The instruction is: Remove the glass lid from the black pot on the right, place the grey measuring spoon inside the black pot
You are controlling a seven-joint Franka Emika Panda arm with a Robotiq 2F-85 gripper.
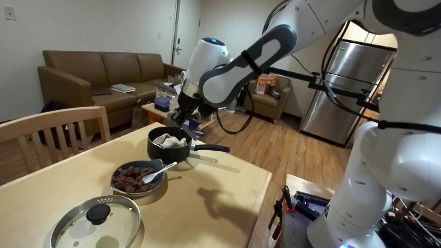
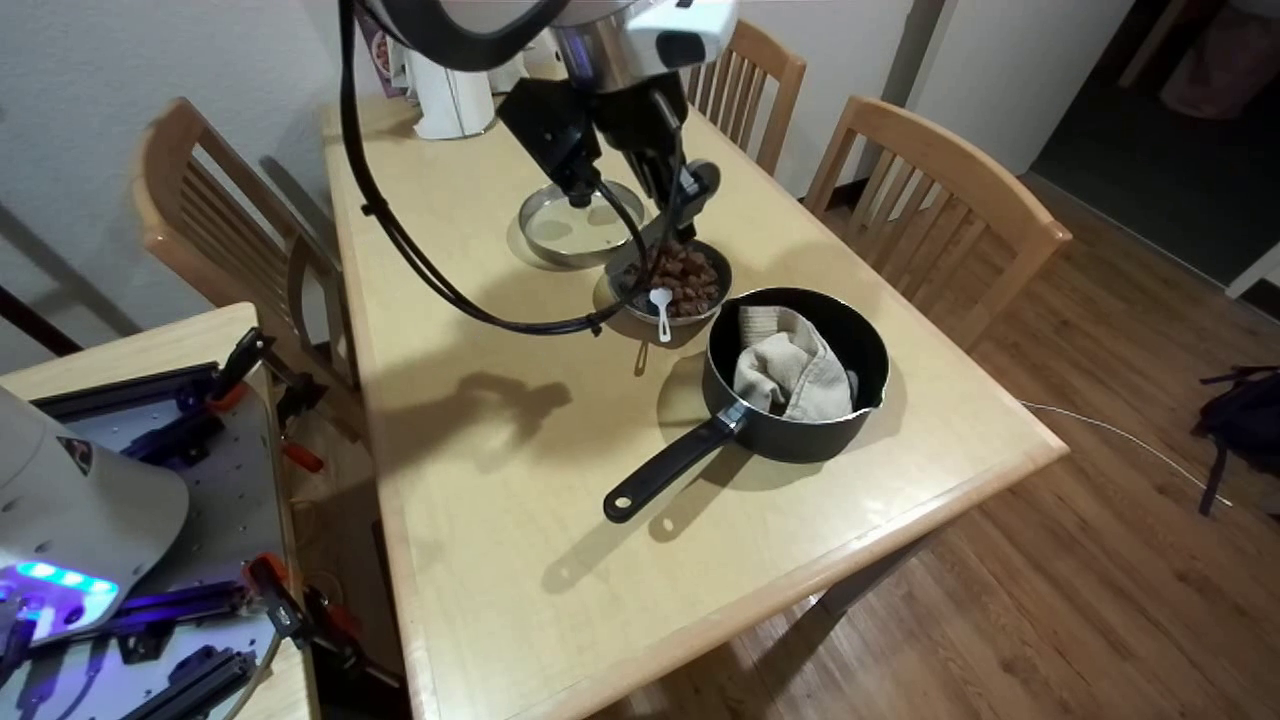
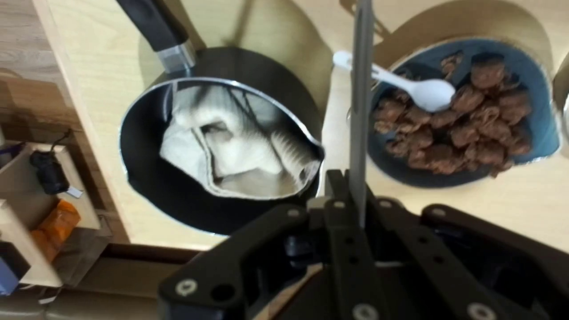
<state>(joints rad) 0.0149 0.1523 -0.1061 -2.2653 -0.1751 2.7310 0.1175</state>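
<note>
The light grey spoon (image 3: 418, 91) is lying in the dish (image 3: 540, 120), its bowl resting on brown chunks (image 3: 464, 135) and its long axis crossing the rim, handle pointing outward near the black pot (image 3: 266, 71). The glass lid (image 1: 98, 213) is lying on the desk (image 1: 193, 220). The pincer (image 3: 357, 191) is pinching a thin grey strip (image 3: 362, 89), jaws almost meeting.

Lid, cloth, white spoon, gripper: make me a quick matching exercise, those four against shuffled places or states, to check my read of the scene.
1. Lid
2. Cloth
3. White spoon
4. Gripper

A. Closed on a grey utensil
B. Sticking out of the dish of brown chunks
C. On the table, off the pot
D. Inside the pot

Pairs: 1-C, 2-D, 3-B, 4-A
</note>
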